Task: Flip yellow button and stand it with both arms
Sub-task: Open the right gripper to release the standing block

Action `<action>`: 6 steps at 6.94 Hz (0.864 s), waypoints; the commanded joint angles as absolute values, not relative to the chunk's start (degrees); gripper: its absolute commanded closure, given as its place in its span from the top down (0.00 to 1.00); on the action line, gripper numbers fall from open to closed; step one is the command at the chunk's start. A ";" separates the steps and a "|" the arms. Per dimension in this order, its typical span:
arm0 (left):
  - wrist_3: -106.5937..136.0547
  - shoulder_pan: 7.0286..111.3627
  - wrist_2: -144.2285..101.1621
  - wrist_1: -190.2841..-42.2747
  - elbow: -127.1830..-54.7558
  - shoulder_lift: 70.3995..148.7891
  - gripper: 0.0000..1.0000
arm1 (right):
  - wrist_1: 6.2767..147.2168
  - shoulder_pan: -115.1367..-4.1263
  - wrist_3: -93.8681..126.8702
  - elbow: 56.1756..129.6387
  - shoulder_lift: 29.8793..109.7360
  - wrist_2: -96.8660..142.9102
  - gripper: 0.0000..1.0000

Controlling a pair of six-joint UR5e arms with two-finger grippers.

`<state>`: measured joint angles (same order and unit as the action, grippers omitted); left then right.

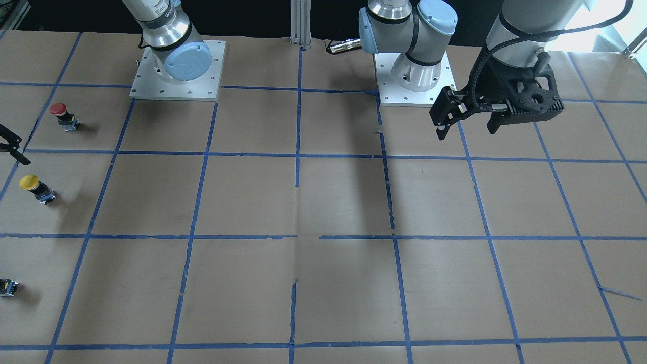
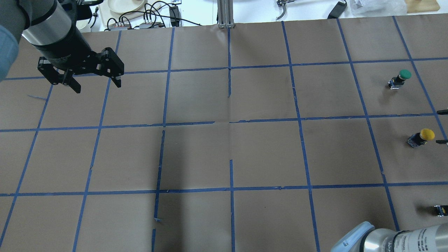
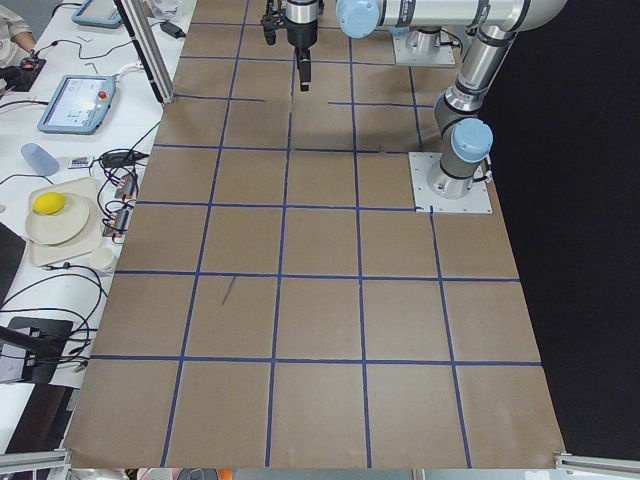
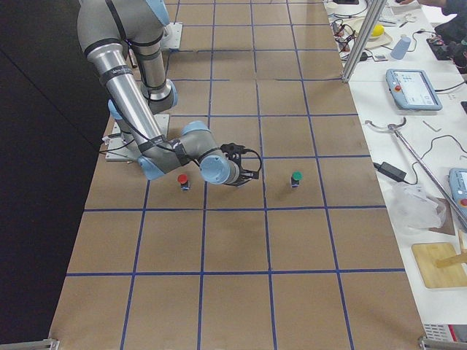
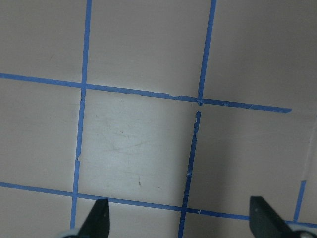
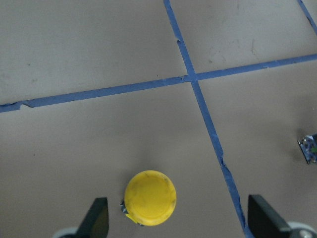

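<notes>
Yellow button stood cap-up on the table well in from its edge on the robot's right, just below the right gripper, whose fingers were spread wide with nothing held. Left gripper hung well apart, also spread and empty. Button looked light, rigid and top-heavy. The domed cap was likely slick, so pinch the blocky body's flat sides.

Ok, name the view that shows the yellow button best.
Right wrist-mounted: the yellow button is close and large, cap toward the lens. Overhead and front-facing show it small, cap plus body. Exterior right's near arm hides it; the rest miss it.
</notes>
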<state>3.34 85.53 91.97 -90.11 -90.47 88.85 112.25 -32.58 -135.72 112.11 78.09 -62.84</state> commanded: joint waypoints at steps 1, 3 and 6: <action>3.34 85.61 91.67 -90.09 -90.44 88.94 1.00 | 112.24 -36.80 -117.86 110.75 84.60 -69.23 1.00; 3.43 85.61 92.11 -90.35 -90.35 88.86 1.00 | 109.19 -43.29 -98.28 110.30 93.64 -73.79 1.00; 3.60 85.52 92.20 -90.44 -90.61 88.59 1.00 | 95.76 -51.04 -61.12 110.13 104.91 -81.09 1.00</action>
